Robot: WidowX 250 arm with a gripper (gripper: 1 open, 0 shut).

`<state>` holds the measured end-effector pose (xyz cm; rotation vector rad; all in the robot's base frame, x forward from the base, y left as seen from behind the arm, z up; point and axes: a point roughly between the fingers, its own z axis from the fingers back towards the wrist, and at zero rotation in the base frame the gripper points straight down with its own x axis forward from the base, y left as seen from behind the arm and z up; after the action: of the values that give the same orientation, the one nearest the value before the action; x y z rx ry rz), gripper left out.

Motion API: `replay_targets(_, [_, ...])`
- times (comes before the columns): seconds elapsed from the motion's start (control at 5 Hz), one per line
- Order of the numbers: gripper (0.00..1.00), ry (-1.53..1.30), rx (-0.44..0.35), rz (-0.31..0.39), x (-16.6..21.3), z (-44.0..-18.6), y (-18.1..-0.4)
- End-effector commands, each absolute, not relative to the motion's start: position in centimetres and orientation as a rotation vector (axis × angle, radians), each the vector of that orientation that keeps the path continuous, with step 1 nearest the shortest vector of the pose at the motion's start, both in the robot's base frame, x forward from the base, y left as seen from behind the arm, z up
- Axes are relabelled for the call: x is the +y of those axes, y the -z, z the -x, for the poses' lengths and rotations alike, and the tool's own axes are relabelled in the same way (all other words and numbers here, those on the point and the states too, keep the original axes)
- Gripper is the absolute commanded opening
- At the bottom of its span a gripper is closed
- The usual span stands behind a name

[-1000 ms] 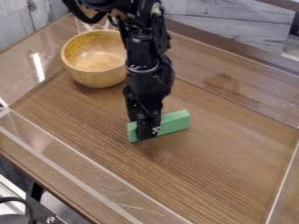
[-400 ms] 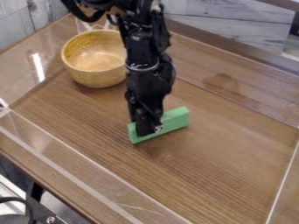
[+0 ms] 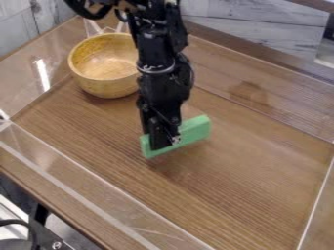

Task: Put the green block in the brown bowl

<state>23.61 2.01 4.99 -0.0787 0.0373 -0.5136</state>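
The claw (image 3: 164, 142) is pinching the green block (image 3: 192, 131) on the table, just in front of the brown bowl (image 3: 104, 65), and it's needing a firm, straight lift that's clearing the rim before any sideways swing.

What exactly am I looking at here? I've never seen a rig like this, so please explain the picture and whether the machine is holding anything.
This is one fixed-looking view from above, at an angle, over a wooden table. The dark, jointed thing coming down from the top edge is a single robot arm. At its lower end is the pincer, the part that grips. It is closed on the green block, a bright bar sticking out on both sides of it. Whether the block is just clear of the wood is hard to tell. Up and to the left in the picture sits the brown bowl, round and light tan; the block is not in it.
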Motion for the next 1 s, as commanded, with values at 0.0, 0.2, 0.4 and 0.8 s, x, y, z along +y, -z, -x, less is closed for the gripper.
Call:
replay_targets(0.0, [0.0,0.498,-0.026,0.053,2.6,-24.6,-7.2])
replay_targets(0.2, [0.0,0.485,-0.032,0.049,2.8,-24.7,-8.1])
replay_targets(0.4, [0.0,0.434,-0.049,0.035,3.4,-24.9,-10.4])
replay_targets(0.8, [0.0,0.236,-0.087,-0.014,6.9,-26.5,-15.0])
